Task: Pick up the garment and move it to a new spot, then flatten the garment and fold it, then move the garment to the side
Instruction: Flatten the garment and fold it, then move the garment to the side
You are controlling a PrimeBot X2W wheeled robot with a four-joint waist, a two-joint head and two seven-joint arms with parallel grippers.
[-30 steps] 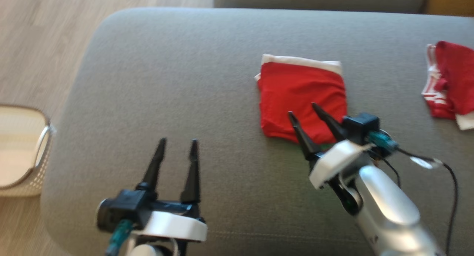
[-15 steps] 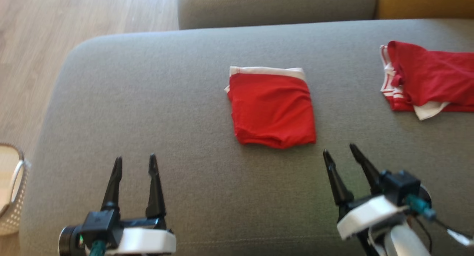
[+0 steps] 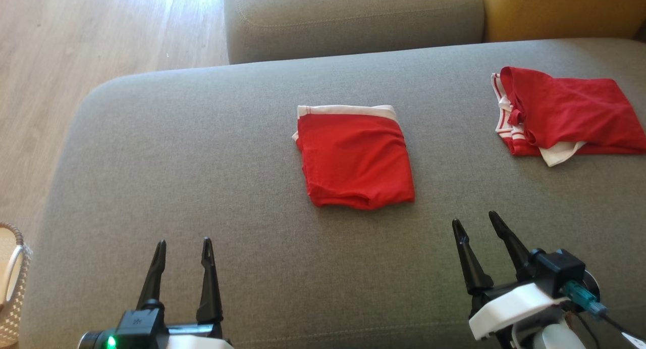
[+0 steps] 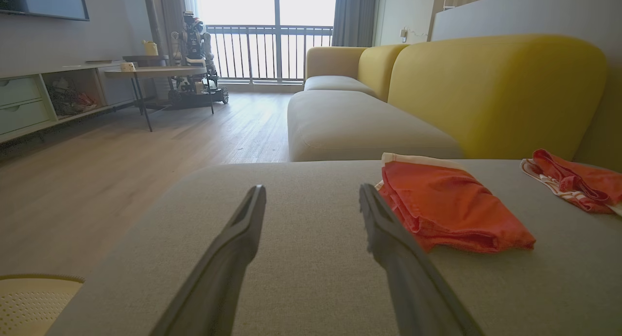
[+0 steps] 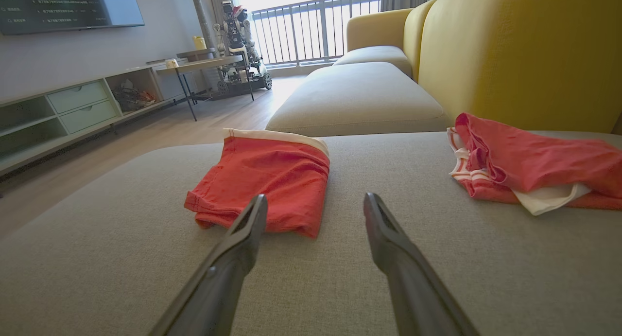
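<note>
We list: folded red garment (image 3: 356, 159), centre of the grey sofa seat (image 3: 202, 162); crumpled red garment (image 3: 560, 114) at 2 o'clock; white basket (image 3: 12, 283) at 8 o'clock. Our left hand (image 3: 183, 244) at 7, right hand (image 3: 474, 218) at 5 o'clock, both released, touching neither garment.

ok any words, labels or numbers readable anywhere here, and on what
Dark wall-mounted screen: rows of pale text, too small and blurred to read.
Folded red garment with white band: no print or label visible.
Crumpled red garment with white stripes: none visible.
Nothing legible anywhere.
</note>
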